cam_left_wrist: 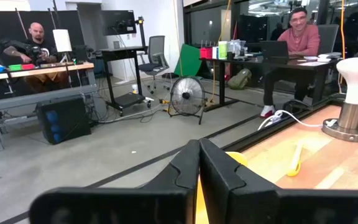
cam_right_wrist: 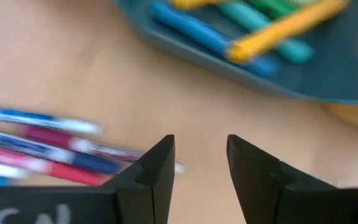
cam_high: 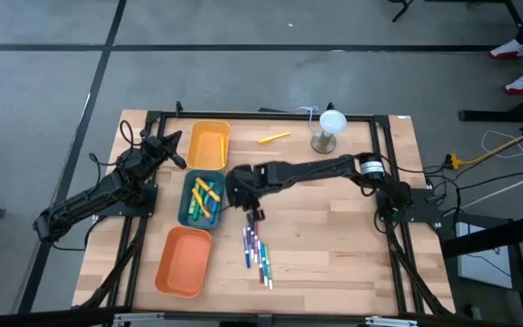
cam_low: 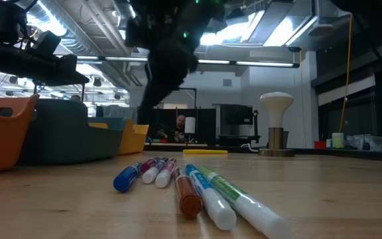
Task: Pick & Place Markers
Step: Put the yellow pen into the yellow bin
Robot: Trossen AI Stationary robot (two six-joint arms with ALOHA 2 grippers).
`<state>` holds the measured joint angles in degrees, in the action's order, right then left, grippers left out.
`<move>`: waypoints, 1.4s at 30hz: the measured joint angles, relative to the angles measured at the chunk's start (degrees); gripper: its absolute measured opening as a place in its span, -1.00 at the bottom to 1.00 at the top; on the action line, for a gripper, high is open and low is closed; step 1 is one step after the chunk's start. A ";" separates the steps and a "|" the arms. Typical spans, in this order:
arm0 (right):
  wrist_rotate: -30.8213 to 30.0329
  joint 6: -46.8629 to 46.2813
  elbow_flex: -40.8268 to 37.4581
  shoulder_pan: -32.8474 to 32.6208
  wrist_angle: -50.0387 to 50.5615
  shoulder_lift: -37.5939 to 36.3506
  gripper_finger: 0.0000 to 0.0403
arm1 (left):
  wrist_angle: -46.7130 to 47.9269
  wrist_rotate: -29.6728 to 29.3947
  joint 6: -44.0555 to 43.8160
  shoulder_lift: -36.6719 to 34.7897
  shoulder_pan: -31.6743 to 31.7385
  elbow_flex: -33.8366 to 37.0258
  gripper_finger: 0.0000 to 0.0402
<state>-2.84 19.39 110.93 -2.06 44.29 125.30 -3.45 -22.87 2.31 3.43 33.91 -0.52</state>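
Currently the right tool (cam_high: 254, 214) hangs over the middle of the wooden surface (cam_high: 334, 245), its fingers (cam_right_wrist: 157, 171) apart and empty, between the teal tray (cam_high: 189, 211) and a cluster of loose markers (cam_high: 257, 250) lying toward the front edge. More markers (cam_high: 205, 196), yellow, green and blue, lie inside the teal tray. One yellow marker (cam_high: 274, 138) lies alone near the back edge, beside a white-topped stand (cam_high: 326, 130). The left tool (cam_high: 178, 151) waits near the back left corner, fingers (cam_left_wrist: 213, 177) pressed together on nothing, next to a yellow tray (cam_high: 209, 145). An orange tray (cam_high: 185, 262) sits near the front edge.
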 joint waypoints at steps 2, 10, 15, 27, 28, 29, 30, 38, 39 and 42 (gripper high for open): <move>-1.50 3.55 -0.12 1.89 0.68 -0.28 -0.28 | -0.05 -0.02 0.00 -0.01 0.00 0.01 -0.95; -3.24 6.32 -0.12 11.43 0.54 -1.29 -0.28 | -0.12 -0.02 0.00 0.08 -0.02 0.01 -0.97; -0.72 6.61 -0.15 17.20 0.50 -1.61 -0.28 | -0.12 -0.02 0.00 0.08 0.00 0.01 -0.95; 2.57 20.42 -0.15 27.20 -0.54 -1.60 -0.28 | -0.14 -0.02 0.00 0.08 -0.02 0.01 -0.97; 3.76 21.04 -0.15 27.81 -0.60 -1.60 -0.28 | -0.14 -0.02 0.00 0.08 -0.02 0.01 -0.97; 4.92 22.10 -0.15 28.42 -0.58 -1.60 -0.28 | -0.13 -0.01 0.00 0.08 -0.01 0.01 -0.97; 5.97 23.09 -0.15 29.00 -0.58 -1.60 -0.28 | -0.14 -0.02 -0.02 0.08 -0.02 0.01 -0.97; 14.71 26.02 -0.15 32.06 1.79 0.11 -0.28 | -0.14 -0.01 0.00 0.08 -0.01 0.01 -0.95; 15.66 26.11 -0.15 32.26 2.11 0.33 -0.28 | -0.14 -0.02 0.00 0.08 -0.01 0.01 -0.95; 17.84 26.32 -0.15 32.68 2.52 1.17 -0.28 | -0.14 -0.02 0.00 0.08 -0.02 0.01 -0.95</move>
<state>15.00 45.71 110.78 30.62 46.80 126.47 -3.60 -22.90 2.31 3.51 33.89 -0.51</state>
